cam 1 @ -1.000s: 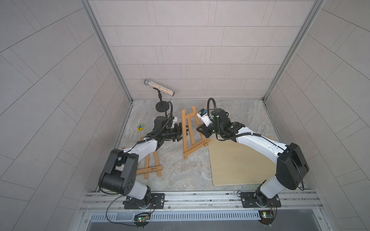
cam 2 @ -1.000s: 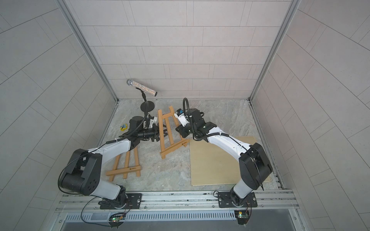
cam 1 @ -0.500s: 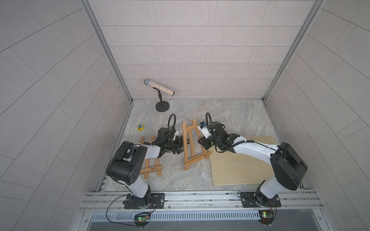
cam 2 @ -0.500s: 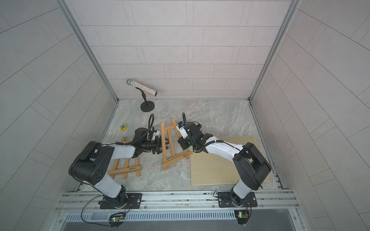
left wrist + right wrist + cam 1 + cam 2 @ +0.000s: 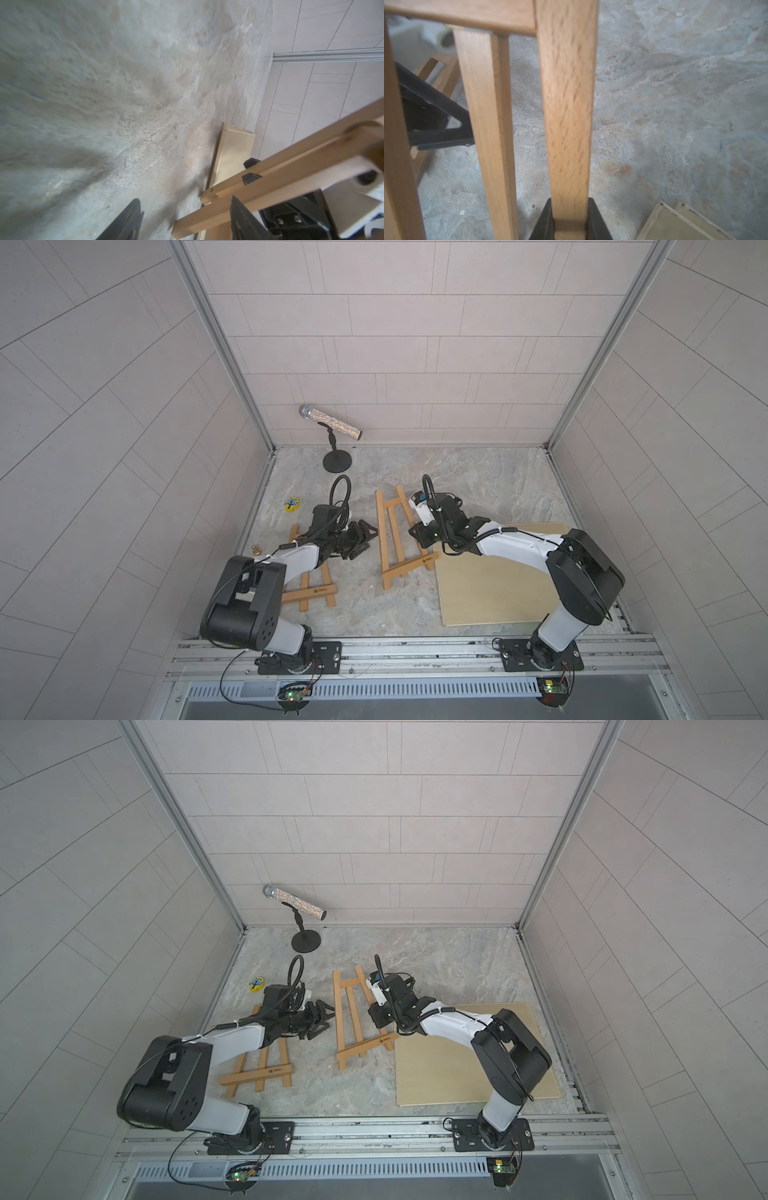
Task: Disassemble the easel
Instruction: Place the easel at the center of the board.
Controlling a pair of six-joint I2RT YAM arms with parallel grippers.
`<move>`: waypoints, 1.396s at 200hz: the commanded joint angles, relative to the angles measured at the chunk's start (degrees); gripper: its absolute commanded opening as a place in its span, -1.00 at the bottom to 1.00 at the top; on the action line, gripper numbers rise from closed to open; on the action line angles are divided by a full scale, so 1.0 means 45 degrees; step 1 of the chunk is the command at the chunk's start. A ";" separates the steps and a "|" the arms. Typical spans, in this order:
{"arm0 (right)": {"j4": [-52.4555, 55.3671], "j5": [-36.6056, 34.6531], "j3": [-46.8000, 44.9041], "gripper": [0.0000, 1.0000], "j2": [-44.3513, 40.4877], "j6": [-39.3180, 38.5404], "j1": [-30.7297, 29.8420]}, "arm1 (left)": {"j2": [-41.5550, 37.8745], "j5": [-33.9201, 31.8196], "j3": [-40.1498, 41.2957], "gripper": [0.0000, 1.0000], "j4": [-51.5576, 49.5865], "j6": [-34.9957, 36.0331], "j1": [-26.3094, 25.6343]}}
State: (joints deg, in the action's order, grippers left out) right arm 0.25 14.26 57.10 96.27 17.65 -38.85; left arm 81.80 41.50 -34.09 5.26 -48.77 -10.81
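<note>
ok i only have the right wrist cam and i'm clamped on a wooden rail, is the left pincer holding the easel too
observer: No, the left pincer is open and empty, close beside the opposite rail of the easel.
operator: where along my rail am i
observer: The right pincer sits roughly midway between the top crossbar and the ledge.
operator: anything further back
observer: A glittery microphone on a black stand, by the back wall, apart from the easel.
</note>
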 commanded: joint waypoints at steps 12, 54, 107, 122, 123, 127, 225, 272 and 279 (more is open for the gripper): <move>0.0151 0.0011 0.0741 -0.65 0.0669 0.0519 -0.0114 | -0.0908 -0.1957 -0.0631 0.45 -0.3609 0.1801 0.0253; 0.2072 -0.0209 0.1966 -0.65 0.1620 0.0762 -0.0491 | -0.1794 -0.3197 -0.1366 0.46 -0.5172 0.2631 0.0251; 0.4598 -0.0795 0.3388 -0.65 0.2947 0.1237 -0.1157 | -0.2209 -0.3786 -0.1867 0.47 -0.6011 0.3163 0.0248; 0.5181 -0.0917 0.3557 -0.65 0.3057 0.1417 -0.1324 | -0.2343 -0.3934 -0.1859 0.48 -0.6106 0.3238 0.0237; 0.5219 -0.0930 0.3559 -0.65 0.3068 0.1433 -0.1336 | -0.2340 -0.3941 -0.1859 0.48 -0.6108 0.3249 0.0245; 0.5352 -0.0952 0.3594 -0.65 0.3098 0.1472 -0.1384 | -0.2371 -0.3982 -0.1859 0.48 -0.6139 0.3282 0.0253; 0.6671 -0.0490 0.4414 -0.11 0.3437 0.1859 -0.1389 | -0.2376 -0.4624 -0.2266 0.56 -0.6552 0.4154 0.0249; 0.6770 -0.0241 0.4296 0.09 0.2016 0.1774 -0.0648 | -0.2583 -0.5690 -0.2850 0.60 -0.6861 0.5356 0.0253; 0.6780 -0.0255 0.4236 0.17 0.1700 0.1692 -0.0489 | -0.2649 -0.6076 -0.2911 0.61 -0.6833 0.5553 0.0253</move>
State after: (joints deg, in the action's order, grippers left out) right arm 28.99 13.28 76.49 110.06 25.63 -43.27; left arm 71.61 19.31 -45.19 -24.14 -28.36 -9.98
